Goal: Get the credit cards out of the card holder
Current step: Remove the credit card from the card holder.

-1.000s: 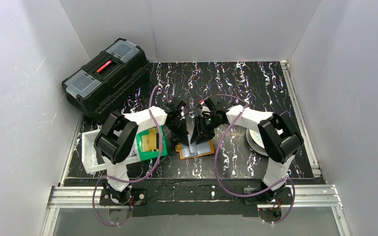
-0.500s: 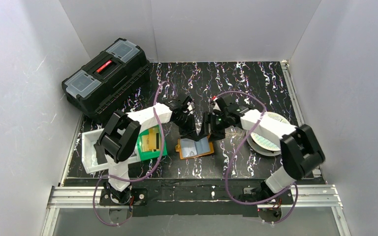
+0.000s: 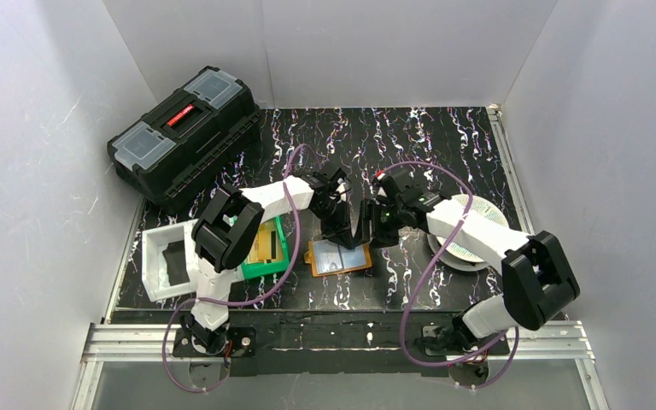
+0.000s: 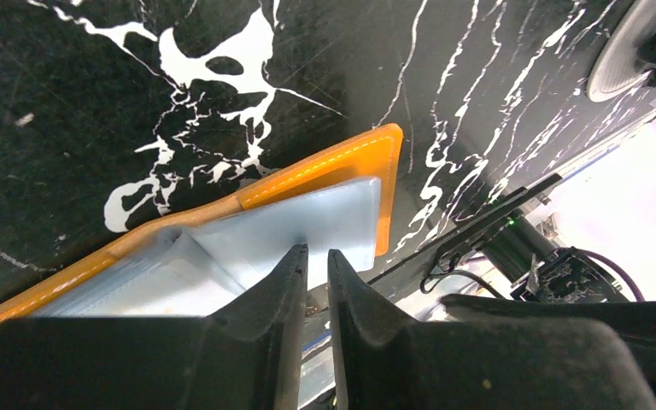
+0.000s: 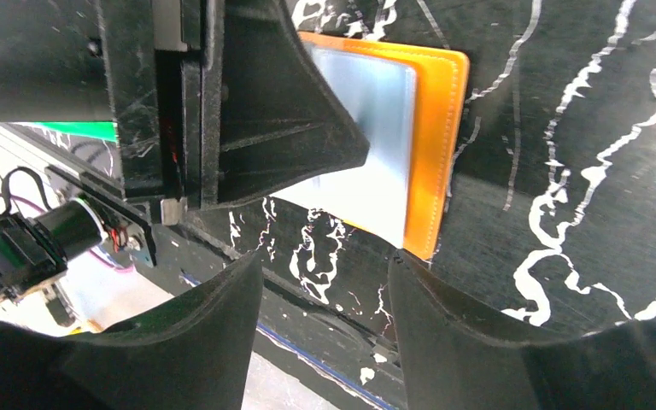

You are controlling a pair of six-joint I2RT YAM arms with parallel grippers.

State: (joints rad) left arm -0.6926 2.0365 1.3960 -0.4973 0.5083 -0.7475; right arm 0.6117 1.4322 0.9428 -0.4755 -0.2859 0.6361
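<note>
The orange card holder lies open on the black marbled table, its silvery-clear pockets facing up. It also shows in the left wrist view and in the right wrist view. My left gripper points down with its tips on the clear pocket; its jaws are almost together with nothing between them. My right gripper hovers open and empty at the wallet's right edge. Gold-yellow credit cards lie in the green bin. A black card lies in the white tray. No card shows in the pockets.
A green bin and a white tray stand left of the wallet. A black toolbox stands at the back left. A round white patterned disc lies right of the wallet, under the right arm. White walls enclose the table.
The left gripper moved right over the open wallet. The right gripper drew back from over the wallet to its right edge, its arm swinging right and partly uncovering the disc.
</note>
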